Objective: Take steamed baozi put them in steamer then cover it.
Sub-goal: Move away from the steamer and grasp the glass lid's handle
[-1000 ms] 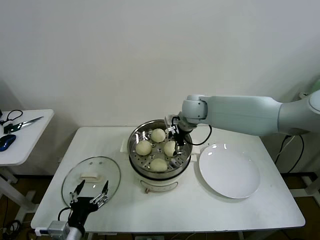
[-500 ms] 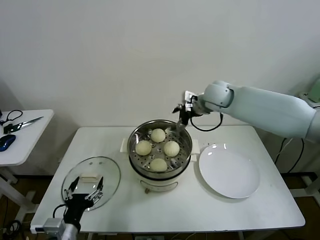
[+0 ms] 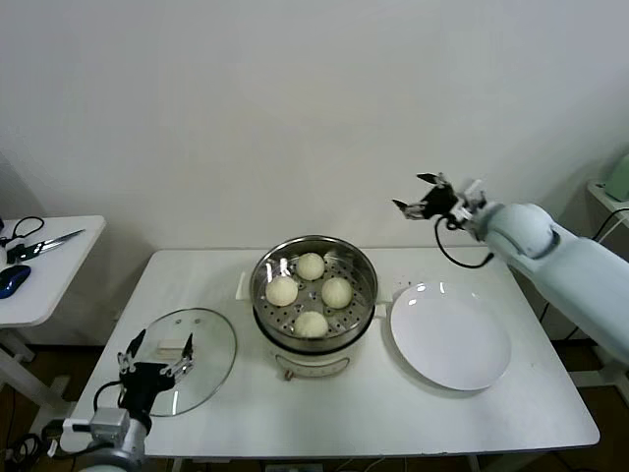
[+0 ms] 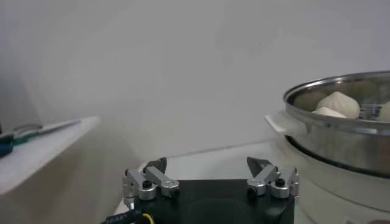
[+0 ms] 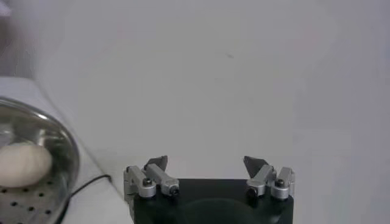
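Note:
The steamer (image 3: 314,339) stands mid-table, uncovered. Four cream-white baozi lie on its perforated tray: one at the back (image 3: 311,265), one at the left (image 3: 282,290), one at the right (image 3: 336,291) and one at the front (image 3: 312,324). The clear glass lid (image 3: 211,344) with its white handle (image 3: 175,345) lies flat on the table left of the steamer. My left gripper (image 3: 155,350) is open and empty, well above the lid's near side; its wrist view (image 4: 207,164) shows the steamer (image 4: 341,140) and a baozi (image 4: 336,102). My right gripper (image 3: 421,203) is open and empty, raised high to the right of the steamer; it also shows in its wrist view (image 5: 206,161).
A bare white plate (image 3: 450,339) lies right of the steamer. A small side table (image 3: 59,285) at the far left carries scissors (image 3: 44,241) and a blue mouse (image 3: 12,278). A white wall stands close behind the table.
My right gripper has lifted out of the steamer, empty, and swung up and to the right. My left gripper has shifted a little to the left over the lid.

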`<action>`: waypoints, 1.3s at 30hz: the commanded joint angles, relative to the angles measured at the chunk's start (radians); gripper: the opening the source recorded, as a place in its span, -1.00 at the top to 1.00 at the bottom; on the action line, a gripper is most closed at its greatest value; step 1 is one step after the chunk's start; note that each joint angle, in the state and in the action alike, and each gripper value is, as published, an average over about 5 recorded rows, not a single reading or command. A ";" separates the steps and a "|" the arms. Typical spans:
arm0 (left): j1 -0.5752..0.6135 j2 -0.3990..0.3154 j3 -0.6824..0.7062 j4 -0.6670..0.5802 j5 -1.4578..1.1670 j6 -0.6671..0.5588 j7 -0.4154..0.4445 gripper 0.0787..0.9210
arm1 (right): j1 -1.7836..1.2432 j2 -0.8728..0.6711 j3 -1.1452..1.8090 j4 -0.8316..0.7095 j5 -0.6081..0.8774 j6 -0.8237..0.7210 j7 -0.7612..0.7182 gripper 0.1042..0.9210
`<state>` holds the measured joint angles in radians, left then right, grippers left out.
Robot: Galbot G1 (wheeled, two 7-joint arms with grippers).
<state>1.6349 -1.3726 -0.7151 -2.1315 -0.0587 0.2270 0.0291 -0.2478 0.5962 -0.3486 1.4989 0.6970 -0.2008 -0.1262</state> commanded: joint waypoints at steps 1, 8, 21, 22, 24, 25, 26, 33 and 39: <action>-0.042 0.033 -0.001 0.033 0.083 -0.015 -0.016 -0.77 | -0.902 -0.022 0.881 0.131 -0.083 0.227 0.063 -0.76; -0.057 0.063 -0.006 0.058 0.146 -0.082 -0.020 -0.77 | -1.151 0.238 1.064 0.174 -0.160 0.355 0.028 -0.76; -0.034 0.175 -0.017 0.114 0.649 -0.207 -0.127 -0.77 | -1.307 0.573 1.049 0.149 -0.327 0.549 0.057 -0.76; -0.025 0.192 -0.019 0.119 0.732 -0.216 -0.138 -0.77 | -1.310 0.590 1.045 0.149 -0.332 0.556 0.060 -0.76; -0.005 0.213 -0.015 0.133 0.883 -0.221 -0.168 -0.77 | -1.317 0.621 1.038 0.152 -0.344 0.565 0.067 -0.76; 0.003 0.216 -0.010 0.151 0.962 -0.218 -0.193 -0.77 | -1.320 0.633 1.035 0.154 -0.348 0.568 0.069 -0.76; 0.010 0.214 -0.005 0.175 1.038 -0.215 -0.229 -0.77 | -1.323 0.643 1.032 0.155 -0.351 0.571 0.072 -0.76; -0.001 0.134 0.012 0.372 1.395 -0.196 -0.391 -0.77 | -1.330 0.663 1.024 0.153 -0.362 0.576 0.081 -0.76; -0.042 0.103 0.042 0.520 1.407 -0.188 -0.418 -0.77 | -1.330 0.664 1.029 0.154 -0.360 0.574 0.090 -0.76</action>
<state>1.5985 -1.2529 -0.6838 -1.7524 1.1161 0.0404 -0.3114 -1.5316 1.1900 0.6570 1.6490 0.3637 0.3392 -0.0470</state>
